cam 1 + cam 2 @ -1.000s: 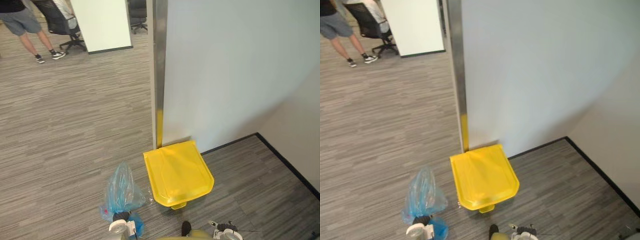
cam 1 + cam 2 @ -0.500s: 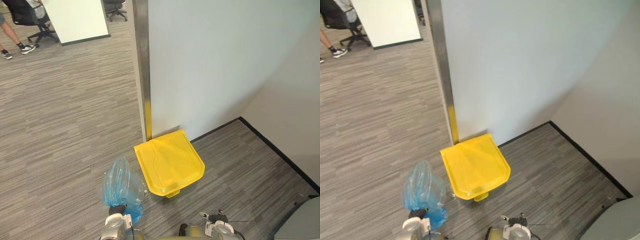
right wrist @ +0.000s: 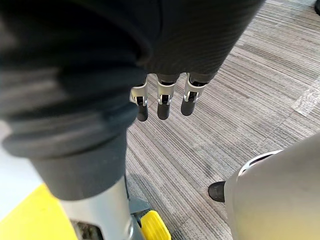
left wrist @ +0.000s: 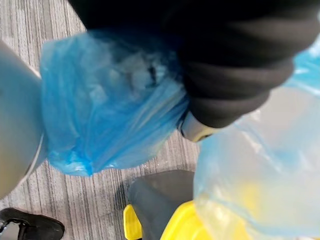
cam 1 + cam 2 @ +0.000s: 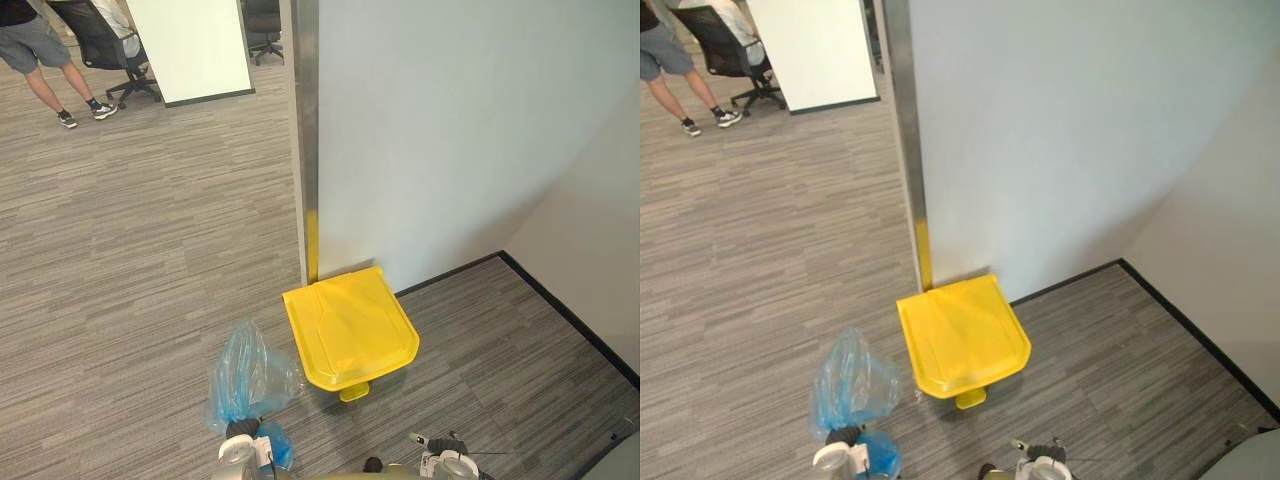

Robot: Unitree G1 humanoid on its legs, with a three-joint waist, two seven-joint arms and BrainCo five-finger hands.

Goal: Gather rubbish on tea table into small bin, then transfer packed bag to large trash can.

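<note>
Grey wood-grain plank floor point(image 5: 130, 230) covers the room, running from an open area on the robot's left into a corner ahead. A pale wall point(image 5: 450, 130) stands ahead, its near edge capped by an upright metal post point(image 5: 305, 130). It meets a second, lighter side wall point(image 5: 600, 230) on the right. A dark baseboard point(image 5: 570, 310) runs along the foot of both walls.

Far back on the left, a white panel point(image 5: 190, 45) stands on the floor. Beside it are a black office chair point(image 5: 115, 50) and a person's legs point(image 5: 40, 60) in shorts and dark shoes.

The large trash can point(image 5: 350, 330) sits on the floor against the foot of the wall, just beside the post. Its yellow lid is closed, and a yellow pedal point(image 5: 352, 393) sticks out on the side nearest the robot.

The blue translucent bag point(image 5: 248, 378) is just left of the can, close to it, at the end of the left arm. In the left wrist view the plastic bunches tight against the left hand point(image 4: 235, 85). That hand is clenched on the bag.

The right hand point(image 3: 164, 102) hangs over bare floor with fingers straight and relaxed, holding nothing.
</note>
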